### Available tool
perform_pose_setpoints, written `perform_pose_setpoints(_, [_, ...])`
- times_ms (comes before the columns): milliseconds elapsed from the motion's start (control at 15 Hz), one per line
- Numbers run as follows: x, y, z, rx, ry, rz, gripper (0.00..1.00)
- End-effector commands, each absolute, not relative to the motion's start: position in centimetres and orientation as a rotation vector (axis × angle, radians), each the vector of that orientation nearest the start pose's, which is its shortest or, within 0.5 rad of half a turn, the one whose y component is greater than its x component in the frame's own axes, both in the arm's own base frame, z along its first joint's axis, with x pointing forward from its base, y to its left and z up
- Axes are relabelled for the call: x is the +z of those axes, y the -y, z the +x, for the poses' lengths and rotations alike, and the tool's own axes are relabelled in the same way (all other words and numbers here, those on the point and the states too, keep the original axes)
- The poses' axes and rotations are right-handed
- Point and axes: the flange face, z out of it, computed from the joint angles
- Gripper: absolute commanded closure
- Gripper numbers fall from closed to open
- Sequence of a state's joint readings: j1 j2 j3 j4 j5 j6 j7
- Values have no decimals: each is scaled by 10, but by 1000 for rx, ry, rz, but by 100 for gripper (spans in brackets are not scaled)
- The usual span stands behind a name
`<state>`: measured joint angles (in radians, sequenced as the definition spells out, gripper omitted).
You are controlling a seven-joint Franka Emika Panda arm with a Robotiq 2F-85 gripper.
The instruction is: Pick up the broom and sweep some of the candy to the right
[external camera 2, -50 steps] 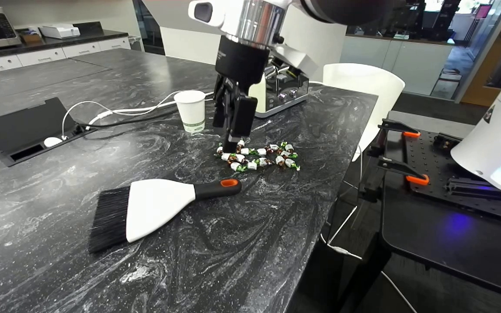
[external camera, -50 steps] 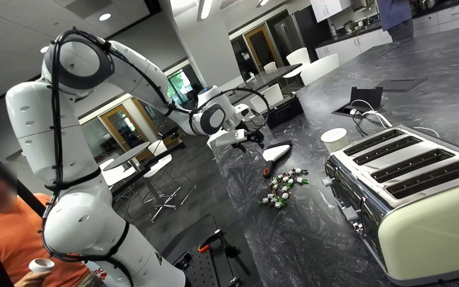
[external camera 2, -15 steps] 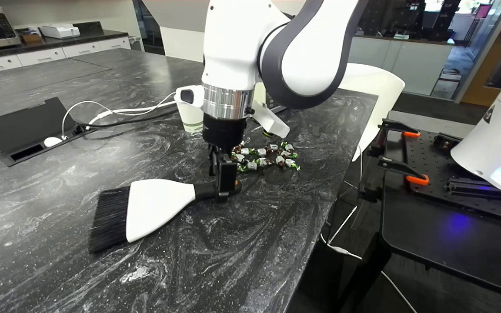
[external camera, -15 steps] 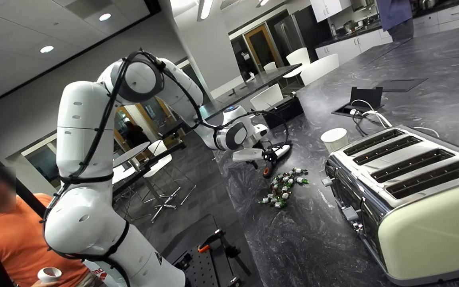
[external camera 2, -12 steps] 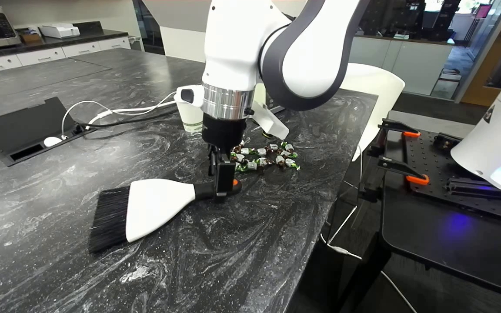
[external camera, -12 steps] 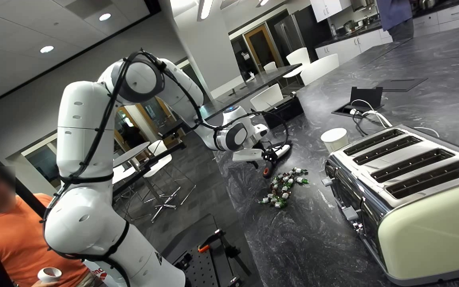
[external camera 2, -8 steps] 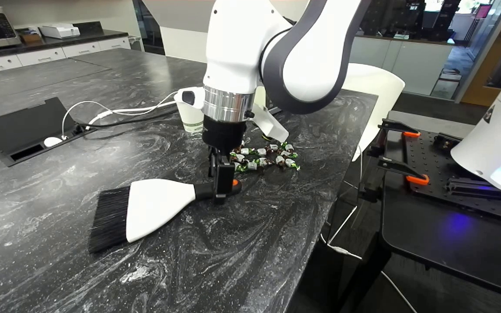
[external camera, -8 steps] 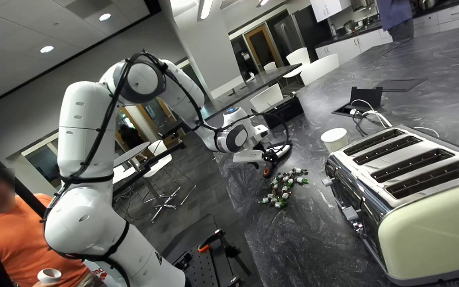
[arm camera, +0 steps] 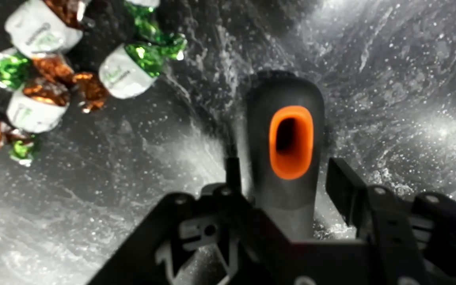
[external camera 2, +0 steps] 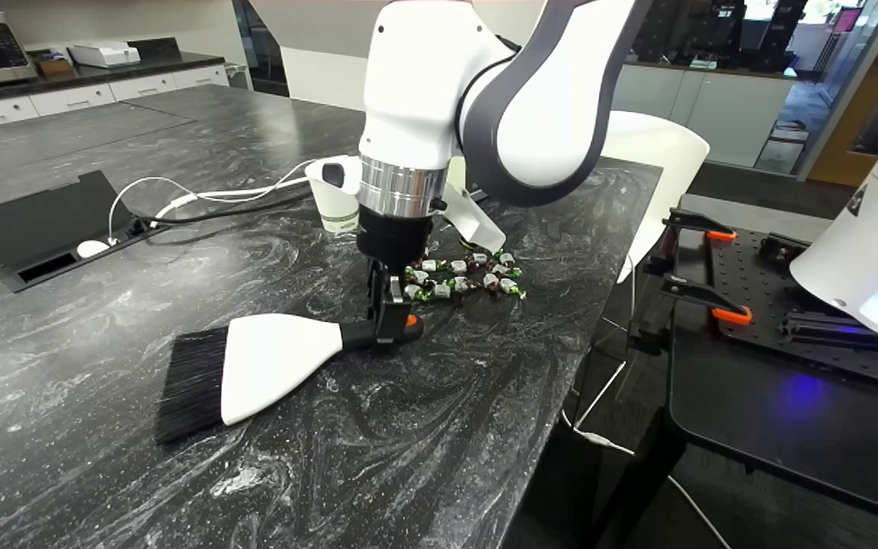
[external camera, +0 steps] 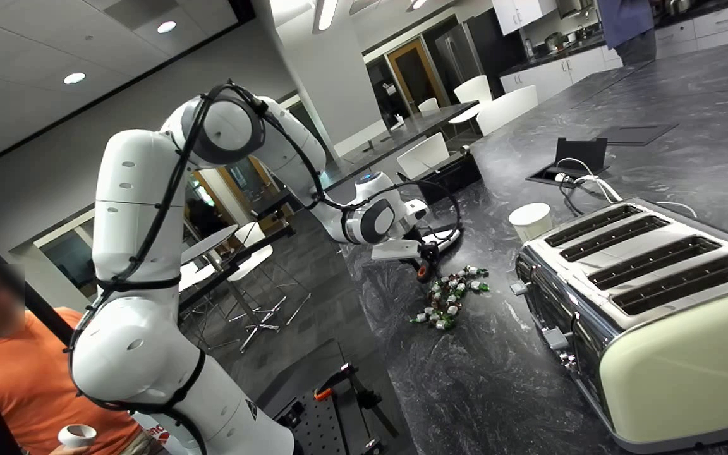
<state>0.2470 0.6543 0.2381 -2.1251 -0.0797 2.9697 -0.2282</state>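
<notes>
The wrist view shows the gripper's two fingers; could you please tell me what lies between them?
In the wrist view, the broom's black handle lies between the fingers, a gap showing on each side.

Wrist view close over broom (arm camera: pixel 287 194); counter (external camera: pixel 484 379) in both exterior views.

We log the broom (external camera 2: pixel 277 364) as white-bodied with black bristles (external camera 2: pixel 193 385), black handle (arm camera: pixel 287 194), orange-lined hole (arm camera: pixel 302 146); candy (arm camera: pixel 127 73) white, green, copper; countertop (external camera 2: pixel 408 442) black, marbled pale grey; toaster (external camera: pixel 686 373) cream and silver.

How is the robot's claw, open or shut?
The gripper is open: in the wrist view, gaps show between both fingers and the broom.
</notes>
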Motion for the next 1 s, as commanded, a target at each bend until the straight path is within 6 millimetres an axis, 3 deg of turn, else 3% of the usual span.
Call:
perform_pose_setpoints(0, [128,-278,509,-343,1050,-2801,73])
perform_pose_setpoints(133, [133,-280,508,-352,1054,-2800,86])
perform_pose_setpoints(333, [155,-285,503,-361,1075,-2797,86])
perform_pose_setpoints(600, [214,-278,496,-402,1079,-2820,86])
perform_pose_setpoints(933, [293,-249,494,-360,1035,-2891,86])
